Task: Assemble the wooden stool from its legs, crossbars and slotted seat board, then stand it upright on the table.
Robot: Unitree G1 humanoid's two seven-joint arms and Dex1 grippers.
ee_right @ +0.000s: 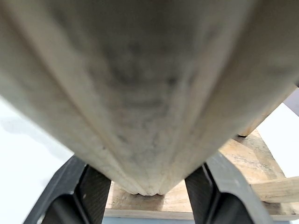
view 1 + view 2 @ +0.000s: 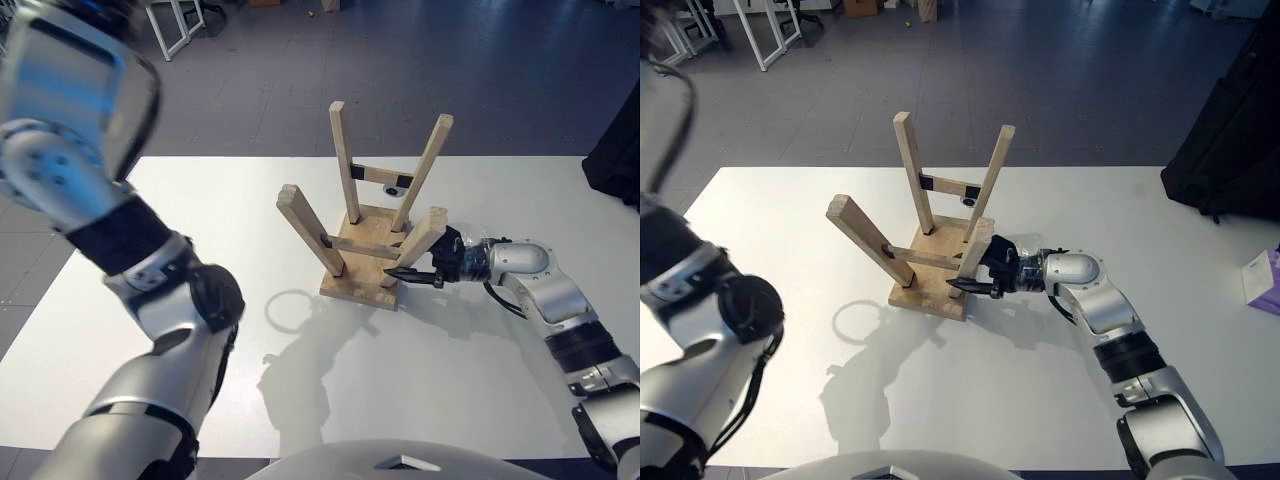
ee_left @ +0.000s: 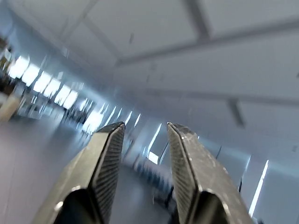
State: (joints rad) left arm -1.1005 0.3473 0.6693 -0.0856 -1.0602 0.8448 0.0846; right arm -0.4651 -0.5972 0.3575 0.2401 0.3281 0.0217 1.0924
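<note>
The stool point(image 2: 365, 240) sits upside down at the centre of the head view, a little right of the middle of the white tabletop point(image 2: 200, 220). Its seat point(image 2: 355, 285) lies flat on the tabletop and all four legs point up. The two far legs point(image 2: 345, 160) rise toward the top of the frame and splay apart, joined by a crossbar point(image 2: 378, 176) with dark fittings. The near left leg point(image 2: 310, 230) leans out toward the left of the frame, and a second crossbar point(image 2: 360, 246) runs from it to the near right leg point(image 2: 423, 245).

My right tool point(image 2: 395, 274) comes in from the right of the frame, low over the tabletop, and is clamped on the near right leg, just above the seat. In the right wrist view that leg point(image 1: 140, 93) fills the space between the two dark fingers point(image 1: 88, 191), with the seat point(image 1: 243, 154) beyond it.

My left tool point(image 3: 145, 128) points up at the ceiling. Its two fingers point(image 3: 110, 154) stand apart with a clear gap between them, and nothing is held.

A faint ring point(image 2: 290, 310) marks the tabletop just left of the seat. A small purple and white box point(image 2: 1265, 280) lies at the right edge of the frame.
</note>
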